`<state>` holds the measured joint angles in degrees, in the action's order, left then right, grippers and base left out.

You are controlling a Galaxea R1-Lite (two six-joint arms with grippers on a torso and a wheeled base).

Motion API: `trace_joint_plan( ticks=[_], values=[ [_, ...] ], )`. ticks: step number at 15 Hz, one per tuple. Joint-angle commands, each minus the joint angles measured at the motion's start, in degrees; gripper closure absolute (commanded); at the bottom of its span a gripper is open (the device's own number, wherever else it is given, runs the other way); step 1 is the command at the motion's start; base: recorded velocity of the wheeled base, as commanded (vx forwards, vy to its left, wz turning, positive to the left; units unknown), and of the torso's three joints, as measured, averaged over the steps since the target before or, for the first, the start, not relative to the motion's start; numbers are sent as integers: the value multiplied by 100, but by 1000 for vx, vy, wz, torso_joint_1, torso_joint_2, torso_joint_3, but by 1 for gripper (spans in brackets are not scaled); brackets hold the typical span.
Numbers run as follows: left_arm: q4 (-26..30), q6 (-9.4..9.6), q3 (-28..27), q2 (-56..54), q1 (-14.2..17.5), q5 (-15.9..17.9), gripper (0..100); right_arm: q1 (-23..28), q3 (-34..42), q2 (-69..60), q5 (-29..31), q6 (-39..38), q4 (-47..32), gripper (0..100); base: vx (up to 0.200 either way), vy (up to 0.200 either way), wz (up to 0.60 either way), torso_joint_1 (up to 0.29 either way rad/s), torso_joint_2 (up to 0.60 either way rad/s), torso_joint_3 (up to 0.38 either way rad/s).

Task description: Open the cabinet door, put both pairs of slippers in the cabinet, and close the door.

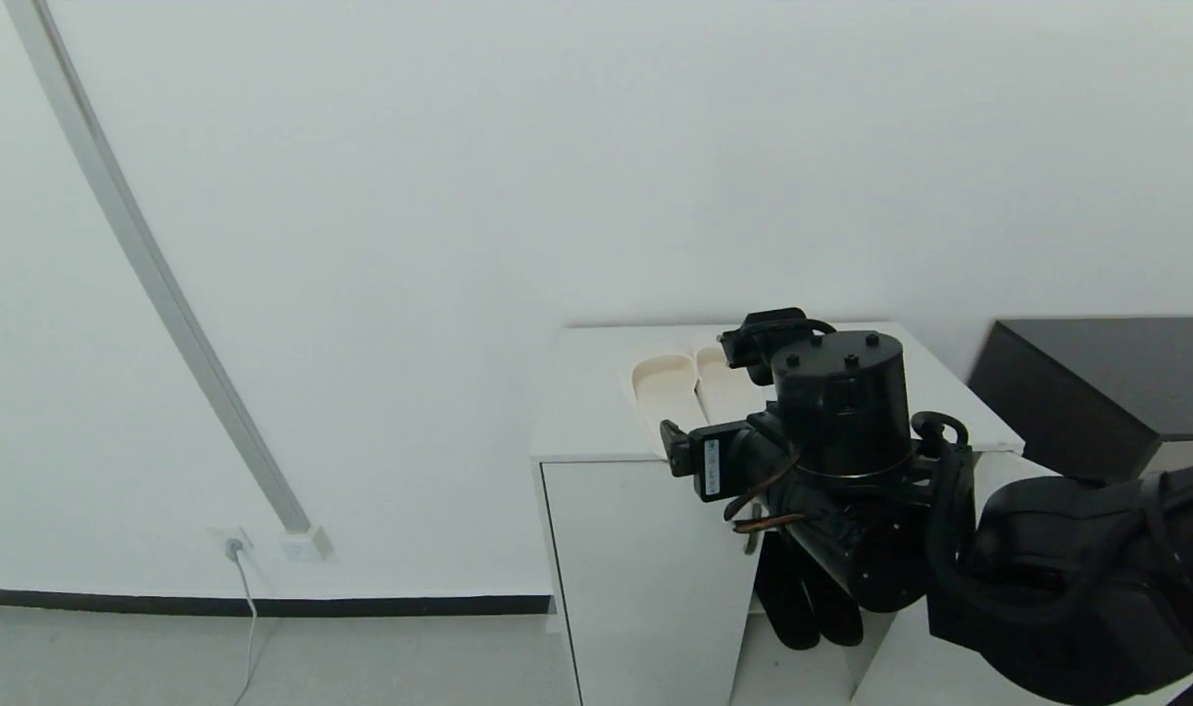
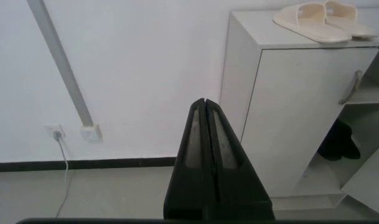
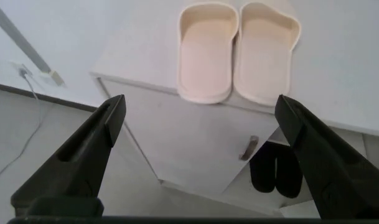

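A white cabinet (image 3: 183, 146) bears cream slippers (image 3: 208, 56) on top, black slippers (image 3: 264, 174) on a shelf inside.

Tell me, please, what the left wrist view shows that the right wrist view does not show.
Left wrist view: the shut left gripper and a shelf inside the cabinet. Right wrist view: the open right gripper. Both: the cream slippers on the cabinet top, the black slippers inside, the door handle and the wall socket.

jaws spread wide | cream slippers (image 3: 238, 50) on cabinet (image 3: 145, 70) top | black slippers (image 3: 276, 176) inside — door (image 3: 189, 143) open
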<state>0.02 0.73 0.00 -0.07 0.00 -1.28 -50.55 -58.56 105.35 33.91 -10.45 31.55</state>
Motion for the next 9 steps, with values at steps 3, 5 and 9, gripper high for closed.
trace_joint_plan(
  ticks=[3,5,9],
  values=[
    [-2,-3,0,7,0,-4,100,-7,20,117,1,-1,9,0,0,0,0,0,0,0],
    [-2,-3,0,7,0,-4,100,-7,20,267,1,8,202,0,0,0,0,0,0,0],
    [-2,-3,0,7,0,-4,100,142,-243,689,-8,25,457,0,0,0,0,0,0,0]
  ],
)
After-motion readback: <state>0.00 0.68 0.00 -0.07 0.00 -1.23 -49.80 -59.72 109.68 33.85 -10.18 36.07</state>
